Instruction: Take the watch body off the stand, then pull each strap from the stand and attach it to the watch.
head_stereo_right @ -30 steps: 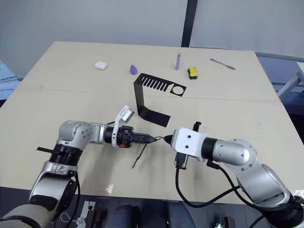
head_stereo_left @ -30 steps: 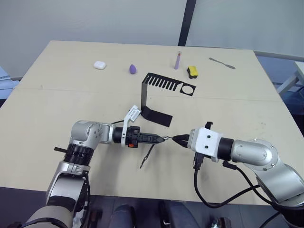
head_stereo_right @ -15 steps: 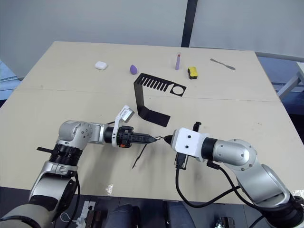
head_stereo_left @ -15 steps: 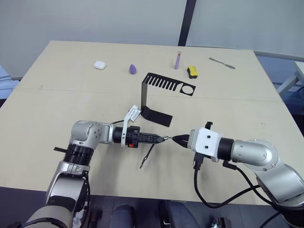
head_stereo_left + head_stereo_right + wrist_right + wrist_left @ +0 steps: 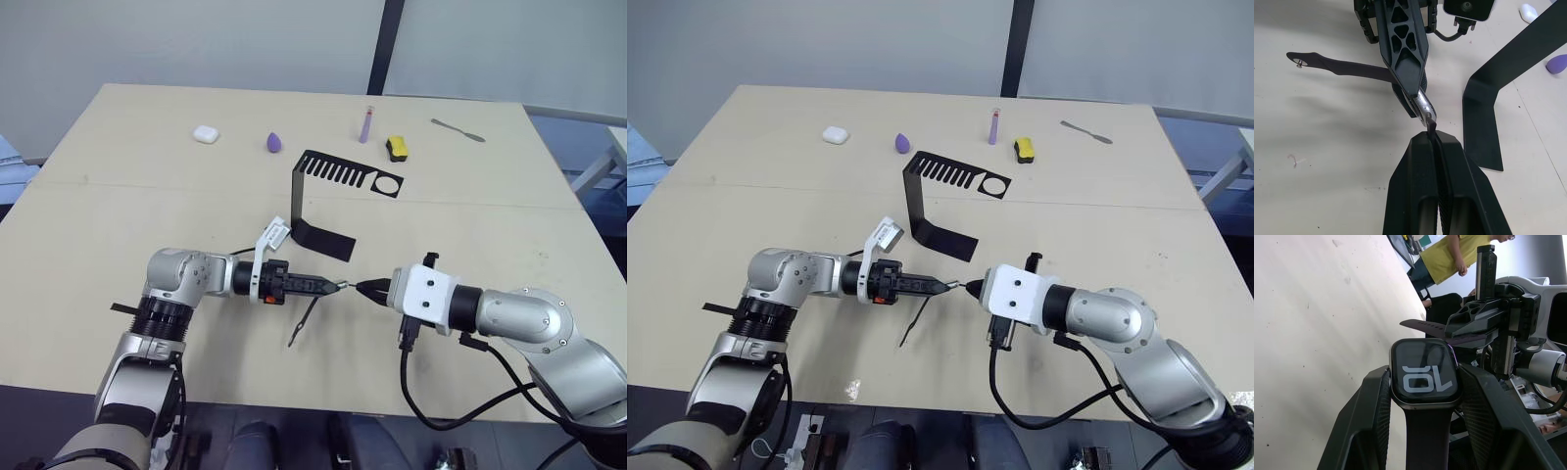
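My left gripper (image 5: 328, 286) is shut on the watch body (image 5: 1423, 374), whose dark screen shows pale digits. One black strap (image 5: 304, 321) sticks out from the watch above the table, its pin end (image 5: 1300, 61) free. My right gripper (image 5: 364, 288) is shut on the other strap (image 5: 1425, 325), held edge-on between its fingers (image 5: 1415, 161). The tip of that strap meets the watch's rim (image 5: 1423, 106), and the two grippers point at each other, nearly touching. The black stand (image 5: 323, 196) stands bare just behind them.
Along the far side of the table lie a white earbud case (image 5: 204, 134), a purple egg shape (image 5: 273, 143), a purple tube (image 5: 365, 124), a yellow-and-black block (image 5: 397, 148) and a metal spatula (image 5: 458, 130). A person in a yellow shirt (image 5: 1449, 254) is on my side of the table.
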`<state>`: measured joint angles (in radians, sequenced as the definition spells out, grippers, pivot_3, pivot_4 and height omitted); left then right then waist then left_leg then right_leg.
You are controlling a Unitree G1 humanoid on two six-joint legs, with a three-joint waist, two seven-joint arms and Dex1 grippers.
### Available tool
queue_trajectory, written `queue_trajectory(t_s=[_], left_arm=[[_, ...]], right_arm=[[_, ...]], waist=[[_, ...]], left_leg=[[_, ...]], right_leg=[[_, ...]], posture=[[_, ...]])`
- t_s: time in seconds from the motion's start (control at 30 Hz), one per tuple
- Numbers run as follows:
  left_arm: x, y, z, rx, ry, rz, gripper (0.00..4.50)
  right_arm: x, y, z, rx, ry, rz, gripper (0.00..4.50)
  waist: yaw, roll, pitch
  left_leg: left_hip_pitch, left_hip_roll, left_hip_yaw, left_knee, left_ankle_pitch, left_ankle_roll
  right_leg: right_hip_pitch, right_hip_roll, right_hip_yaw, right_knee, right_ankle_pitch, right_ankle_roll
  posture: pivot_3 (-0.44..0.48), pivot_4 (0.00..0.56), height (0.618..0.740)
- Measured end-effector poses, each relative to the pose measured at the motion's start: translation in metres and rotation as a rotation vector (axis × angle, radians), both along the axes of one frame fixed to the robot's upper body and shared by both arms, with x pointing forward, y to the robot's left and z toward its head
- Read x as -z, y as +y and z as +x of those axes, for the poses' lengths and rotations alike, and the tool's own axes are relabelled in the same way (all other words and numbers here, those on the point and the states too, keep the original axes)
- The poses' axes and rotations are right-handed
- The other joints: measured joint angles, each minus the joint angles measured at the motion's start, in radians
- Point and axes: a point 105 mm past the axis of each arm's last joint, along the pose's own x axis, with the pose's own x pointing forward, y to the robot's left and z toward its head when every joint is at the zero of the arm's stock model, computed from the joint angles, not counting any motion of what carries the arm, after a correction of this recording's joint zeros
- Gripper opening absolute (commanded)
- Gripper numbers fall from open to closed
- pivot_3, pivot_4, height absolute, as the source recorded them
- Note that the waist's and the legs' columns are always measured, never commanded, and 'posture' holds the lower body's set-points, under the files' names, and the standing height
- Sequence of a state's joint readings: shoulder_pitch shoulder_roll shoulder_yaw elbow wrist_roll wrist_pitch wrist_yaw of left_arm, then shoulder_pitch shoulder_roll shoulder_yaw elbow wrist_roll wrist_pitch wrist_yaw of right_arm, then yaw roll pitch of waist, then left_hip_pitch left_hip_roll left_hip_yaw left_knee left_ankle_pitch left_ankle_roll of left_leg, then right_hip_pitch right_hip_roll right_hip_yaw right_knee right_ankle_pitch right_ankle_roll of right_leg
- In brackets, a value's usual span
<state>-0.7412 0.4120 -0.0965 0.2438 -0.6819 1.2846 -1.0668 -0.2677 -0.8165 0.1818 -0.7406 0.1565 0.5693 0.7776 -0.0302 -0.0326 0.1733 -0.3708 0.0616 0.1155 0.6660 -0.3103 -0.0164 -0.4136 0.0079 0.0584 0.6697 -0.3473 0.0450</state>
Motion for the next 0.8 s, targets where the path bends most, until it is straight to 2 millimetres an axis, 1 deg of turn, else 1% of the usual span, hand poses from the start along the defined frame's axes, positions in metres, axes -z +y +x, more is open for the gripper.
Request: queue_trajectory(t_s=[0.47,0.8], left_arm=[[-0.001,-0.0019,0.0007,-0.005,-0.002,-0.01,1.58],[-0.0008,-0.0062,0.0013,-0.011,0.0,-0.015,1.58]], right_arm=[[-0.0027,0.0018,0.0019,-0.003,-0.027,-0.018,0.0],[-0.0019,0.0011,0.0041,-0.007,-0.091,-0.1,0.0]], waist=[[0.0,0.0,0.0],[0.0,0.0,0.0]], left_leg=[[0.0,0.0,0.0,0.0,0.0,0.0],[0.0,0.0,0.0,0.0,0.0,0.0]], right_leg=[[0.0,0.0,0.0,0.0,0.0,0.0],[0.0,0.0,0.0,0.0,0.0,0.0]], posture=[[0.0,0.15,0.74],[0.0,0.15,0.74]])
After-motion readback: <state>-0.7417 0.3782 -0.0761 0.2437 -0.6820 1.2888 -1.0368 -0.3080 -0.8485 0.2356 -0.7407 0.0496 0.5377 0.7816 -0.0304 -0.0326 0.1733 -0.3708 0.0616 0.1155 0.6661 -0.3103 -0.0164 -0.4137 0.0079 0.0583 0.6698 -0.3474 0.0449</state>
